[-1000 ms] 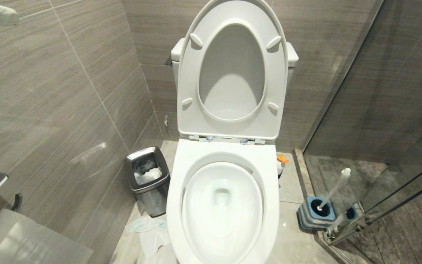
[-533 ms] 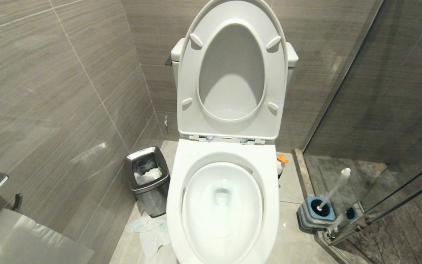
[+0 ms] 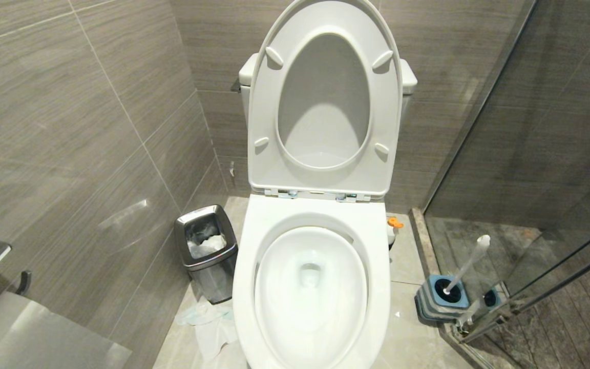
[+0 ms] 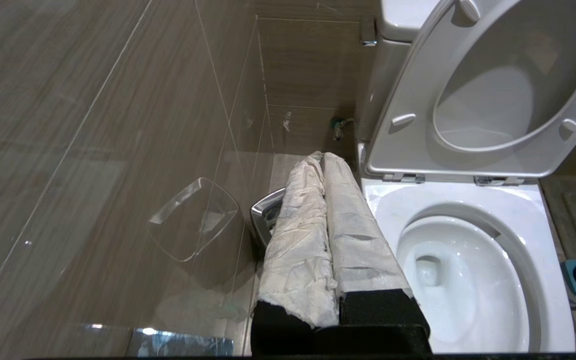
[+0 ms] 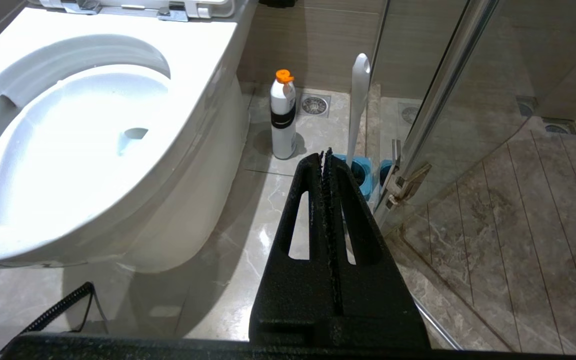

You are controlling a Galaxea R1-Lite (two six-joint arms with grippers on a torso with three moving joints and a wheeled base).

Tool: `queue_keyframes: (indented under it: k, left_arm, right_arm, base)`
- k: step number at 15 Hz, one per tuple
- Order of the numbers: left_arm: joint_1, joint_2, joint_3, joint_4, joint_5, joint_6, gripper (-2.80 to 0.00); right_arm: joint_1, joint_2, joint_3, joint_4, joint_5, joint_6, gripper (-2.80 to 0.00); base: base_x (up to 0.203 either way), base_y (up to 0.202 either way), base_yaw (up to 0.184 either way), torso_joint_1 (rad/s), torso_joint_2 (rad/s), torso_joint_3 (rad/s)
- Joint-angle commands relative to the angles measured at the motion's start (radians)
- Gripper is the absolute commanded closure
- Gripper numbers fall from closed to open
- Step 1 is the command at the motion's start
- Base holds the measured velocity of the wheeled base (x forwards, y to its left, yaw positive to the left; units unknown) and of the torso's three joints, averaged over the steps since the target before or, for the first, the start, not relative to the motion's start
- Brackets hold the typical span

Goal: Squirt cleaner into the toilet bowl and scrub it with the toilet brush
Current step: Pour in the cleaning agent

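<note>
The toilet bowl [image 3: 254, 225] stands in the middle with its seat and lid [image 3: 325, 102] raised. The toilet brush [image 3: 471, 264] leans in its blue-and-grey holder [image 3: 438, 302] on the floor to the right. The cleaner is not visible as liquid. A white bottle with an orange cap [image 5: 283, 115] stands beside the toilet. My left gripper [image 4: 320, 156], its fingers wrapped in white cloth, is shut and empty, left of the bowl [image 4: 468, 195] above the bin. My right gripper [image 5: 324, 155] is shut and empty, low and pointing toward the brush [image 5: 358, 100]. Neither arm shows in the head view.
A small steel waste bin [image 3: 205, 251] stands against the left tiled wall, with tissue [image 3: 208, 323] on the floor before it. A glass shower door [image 3: 530, 154] and its metal frame [image 5: 433, 100] close off the right side. A floor drain [image 5: 314, 105] lies behind the bottle.
A second ago the white-wrapped left gripper blurred across the head view's top left corner; it is out of that view now. The toilet, brush and bin have not moved.
</note>
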Motion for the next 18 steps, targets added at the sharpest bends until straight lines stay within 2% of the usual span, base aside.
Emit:
queue_keyframes:
  k: [1,5,8,10,12,14,16,18]
  left_arm:
    - [0.006,-0.106,0.074,0.004,0.002,0.000,0.00]
    - [0.004,-0.292,0.334,-0.004,0.001,0.002,0.00]
    - [0.002,-0.393,0.525,-0.061,-0.002,-0.004,0.00]
    - [0.042,-0.463,0.624,-0.096,-0.019,-0.040,0.00]
    - [0.100,-0.481,0.728,-0.113,-0.072,-0.100,0.00]
    - [0.118,-0.542,0.866,-0.176,-0.104,-0.120,0.00]
    - [0.123,-0.662,0.994,-0.264,-0.110,-0.095,0.00]
    - [0.128,-0.784,1.090,-0.299,-0.110,-0.023,0.00]
  right_arm:
    - [0.000,0.000,0.002,0.001,0.000,0.000,0.00]
    - [0.000,0.000,0.002,0.000,0.000,0.000,0.00]
    - [0.000,0.000,0.000,0.001,0.000,0.000,0.00]
    - [0.000,0.000,0.002,-0.001,0.001,-0.004,0.00]
    - [0.000,0.000,0.002,-0.001,0.000,0.001,0.00]
    - [0.000,0.000,0.002,-0.001,0.000,0.002,0.00]
    - [0.000,0.000,0.002,-0.001,0.000,0.000,0.00]
    - [0.000,0.000,0.002,-0.001,0.000,0.002,0.00]
  base:
    - [0.000,0.000,0.000,0.000,0.00,0.000]
    - [0.000,0.000,0.000,0.000,0.00,0.000]
    - [0.000,0.000,0.000,0.000,0.00,0.000]
    - [0.000,0.000,0.000,0.000,0.00,0.000]
    - [0.000,0.000,0.000,0.000,0.00,0.000]
    - [0.000,0.000,0.000,0.000,0.00,0.000]
    - [0.000,0.000,0.000,0.000,0.00,0.000]
    - [0.000,0.000,0.000,0.000,0.00,0.000]
